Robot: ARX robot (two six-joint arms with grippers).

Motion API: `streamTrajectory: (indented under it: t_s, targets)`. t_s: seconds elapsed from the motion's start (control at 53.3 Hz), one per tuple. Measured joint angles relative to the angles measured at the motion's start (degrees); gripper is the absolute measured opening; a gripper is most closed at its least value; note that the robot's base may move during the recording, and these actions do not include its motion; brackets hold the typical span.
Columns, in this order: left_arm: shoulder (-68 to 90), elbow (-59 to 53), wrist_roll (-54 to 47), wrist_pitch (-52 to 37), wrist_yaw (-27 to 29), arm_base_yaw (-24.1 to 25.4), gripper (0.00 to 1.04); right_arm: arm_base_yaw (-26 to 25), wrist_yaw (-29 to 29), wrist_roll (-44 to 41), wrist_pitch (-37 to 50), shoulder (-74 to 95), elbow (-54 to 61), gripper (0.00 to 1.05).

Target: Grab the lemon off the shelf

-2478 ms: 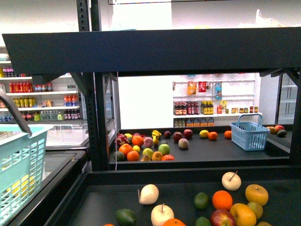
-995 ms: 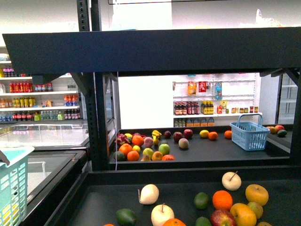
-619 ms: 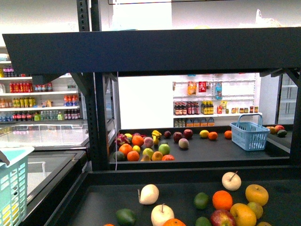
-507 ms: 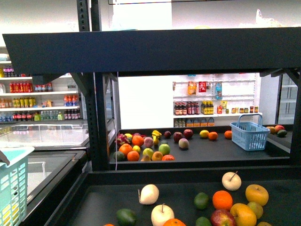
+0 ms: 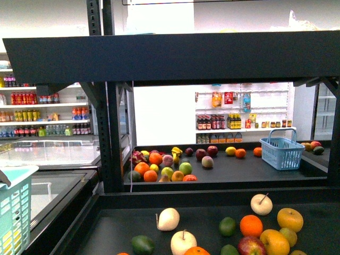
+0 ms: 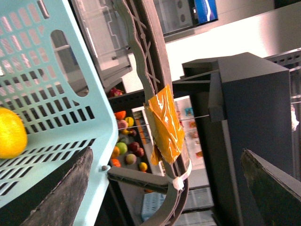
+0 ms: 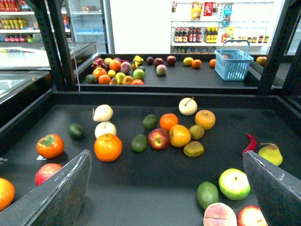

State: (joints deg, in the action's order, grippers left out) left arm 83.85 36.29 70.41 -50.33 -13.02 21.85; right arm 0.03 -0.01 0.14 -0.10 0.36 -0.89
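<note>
Left gripper [image 6: 164, 188] spread open around teal basket [image 6: 51, 94] handle; right gripper [image 7: 164, 188] open, hovering above shelf [image 7: 155, 183].

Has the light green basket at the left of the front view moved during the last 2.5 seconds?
Yes. The light green basket has sunk and drawn left, away from the black upright; only the lower end of its handle still shows in the front view.
</note>
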Motion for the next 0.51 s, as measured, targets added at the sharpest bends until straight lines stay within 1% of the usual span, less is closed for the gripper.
streamTrajectory:
  t_s: [0.038,0.075,0.131,0.169,0.225,0.263,0.282,0.319,0.375,0.394,0.45,0.507]
  targets:
    - [-3.2,-0.2,-2.8,4.0,1.3,-0.7,0.97,0.0,0.0,0.0,0.0,0.0,0.0,0.97]
    - [-7.6,-0.3,-8.5,9.2,3.3,-2.3,0.97,0.0,0.0,0.0,0.0,0.0,0.0,0.97]
    - [-15.2,-0.8,-18.8,16.0,7.5,-6.4,0.97,0.0,0.0,0.0,0.0,0.0,0.0,0.97]
    - [-20.3,-1.3,-27.0,19.5,10.9,-10.5,0.97,0.0,0.0,0.0,0.0,0.0,0.0,0.97]
    - [-24.8,-2.4,-33.9,21.2,14.2,-14.7,0.97,0.0,0.0,0.0,0.0,0.0,0.0,0.97]
    - [-27.3,-3.0,-37.9,22.4,15.4,-17.5,0.97,0.0,0.0,0.0,0.0,0.0,0.0,0.97]
    - [-28.5,-3.3,-41.4,23.5,15.5,-18.8,0.95,0.0,0.0,0.0,0.0,0.0,0.0,0.97]
    - [-31.1,-3.8,-47.5,27.3,13.5,-20.5,0.89,0.0,0.0,0.0,0.0,0.0,0.0,0.97]
    - [-35.7,-7.0,-56.4,30.8,12.7,-21.6,0.78,0.0,0.0,0.0,0.0,0.0,0.0,0.97]
    - [-36.5,-7.8,-57.6,31.1,12.7,-21.7,0.76,0.0,0.0,0.0,0.0,0.0,0.0,0.97]
    - [-41.0,-12.0,-62.9,32.7,12.9,-21.7,0.66,0.0,0.0,0.0,0.0,0.0,0.0,0.97]
    - [-44.4,-15.2,-65.6,32.6,13.0,-21.7,0.55,0.0,0.0,0.0,0.0,0.0,0.0,0.97]
